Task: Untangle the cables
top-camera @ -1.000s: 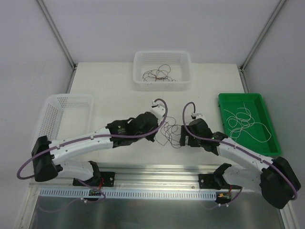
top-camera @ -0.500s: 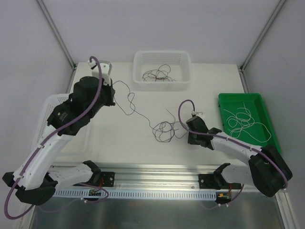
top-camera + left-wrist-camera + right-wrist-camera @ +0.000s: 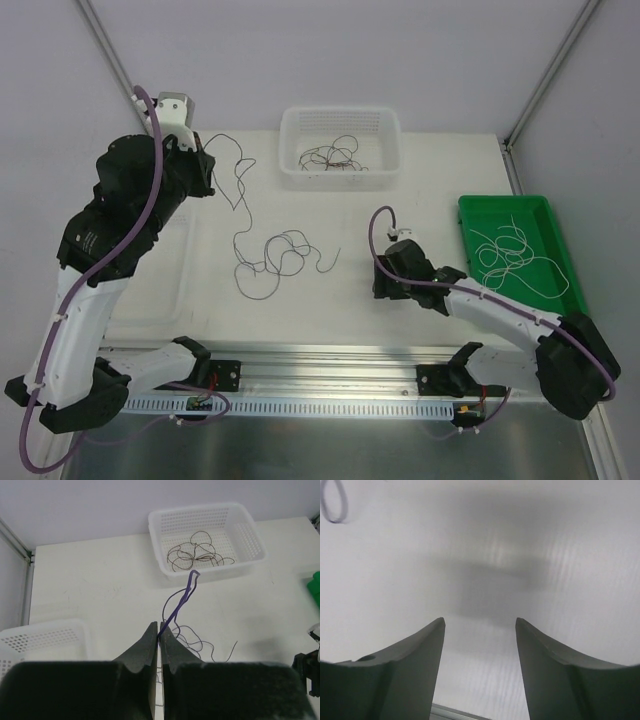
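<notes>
left fingers (image 3: 155, 633): clamped on purple cable (image 3: 176, 602)
right fingers (image 3: 434, 636): apart, holding nothing
risk: if we yank, loops (image 3: 283, 252) on tabletop (image 3: 430, 190) could knot

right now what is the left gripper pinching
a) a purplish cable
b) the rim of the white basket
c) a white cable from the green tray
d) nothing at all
a: in the left wrist view the left gripper has its jaws shut on the purplish cable, which trails down to loose loops on the table.
</notes>
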{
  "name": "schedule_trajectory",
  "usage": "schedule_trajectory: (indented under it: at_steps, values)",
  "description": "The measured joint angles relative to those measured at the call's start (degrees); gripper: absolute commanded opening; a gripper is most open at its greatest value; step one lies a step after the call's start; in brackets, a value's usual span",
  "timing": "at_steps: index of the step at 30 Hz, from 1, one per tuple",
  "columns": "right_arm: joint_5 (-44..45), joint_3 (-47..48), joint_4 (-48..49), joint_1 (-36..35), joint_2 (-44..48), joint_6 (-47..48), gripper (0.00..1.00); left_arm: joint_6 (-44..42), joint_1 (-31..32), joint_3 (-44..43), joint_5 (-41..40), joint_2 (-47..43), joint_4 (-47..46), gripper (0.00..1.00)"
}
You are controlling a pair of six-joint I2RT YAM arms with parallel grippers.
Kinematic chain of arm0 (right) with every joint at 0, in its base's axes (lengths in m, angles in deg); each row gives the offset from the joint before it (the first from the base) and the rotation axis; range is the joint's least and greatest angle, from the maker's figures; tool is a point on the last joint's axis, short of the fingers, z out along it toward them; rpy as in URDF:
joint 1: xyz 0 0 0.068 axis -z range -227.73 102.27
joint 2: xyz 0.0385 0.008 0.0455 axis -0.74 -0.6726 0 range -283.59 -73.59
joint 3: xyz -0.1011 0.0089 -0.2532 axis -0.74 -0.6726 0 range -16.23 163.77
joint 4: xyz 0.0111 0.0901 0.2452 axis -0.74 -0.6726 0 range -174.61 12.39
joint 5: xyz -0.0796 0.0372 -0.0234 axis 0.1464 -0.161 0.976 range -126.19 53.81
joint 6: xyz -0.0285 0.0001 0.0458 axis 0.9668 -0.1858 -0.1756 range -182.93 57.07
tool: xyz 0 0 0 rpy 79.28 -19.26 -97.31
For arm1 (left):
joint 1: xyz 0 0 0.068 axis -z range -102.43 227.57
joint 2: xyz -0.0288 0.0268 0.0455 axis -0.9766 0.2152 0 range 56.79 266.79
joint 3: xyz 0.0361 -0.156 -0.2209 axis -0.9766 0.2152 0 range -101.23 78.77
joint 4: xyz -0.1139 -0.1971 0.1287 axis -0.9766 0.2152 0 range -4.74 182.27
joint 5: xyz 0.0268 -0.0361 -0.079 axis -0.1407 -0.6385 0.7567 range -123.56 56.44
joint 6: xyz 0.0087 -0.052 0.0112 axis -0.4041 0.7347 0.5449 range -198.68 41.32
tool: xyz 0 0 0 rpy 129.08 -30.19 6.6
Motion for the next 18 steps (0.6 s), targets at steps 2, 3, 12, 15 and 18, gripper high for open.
schedule_trajectory:
  at_steps: [2, 3, 12, 15, 18]
  values:
    - [-0.7, 3.5, 0.6, -1.4, -2.5, 0.9, 0.70, 0.0, 0.0, 0.9, 1.1, -0.1, 0.2, 0.00]
    - [-1.0, 5.4, 0.9, -1.7, -4.0, 1.3, 0.71, 0.0, 0.0, 1.3, 1.3, -0.2, 0.3, 0.00]
    - [-5.9, 28.5, 5.4, -4.0, -24.6, 8.9, 0.85, -0.1, 0.0, 4.9, 2.6, -3.4, 1.7, 0.00]
    - [-8.3, 35.6, 6.3, -4.9, -32.0, 11.6, 0.87, -0.2, 0.0, 5.8, 2.4, -5.1, 1.7, 0.00]
    - [-10.4, 41.9, 6.3, -5.5, -39.3, 14.4, 0.87, -0.2, 0.0, 6.6, 2.3, -6.3, 1.8, 0.00]
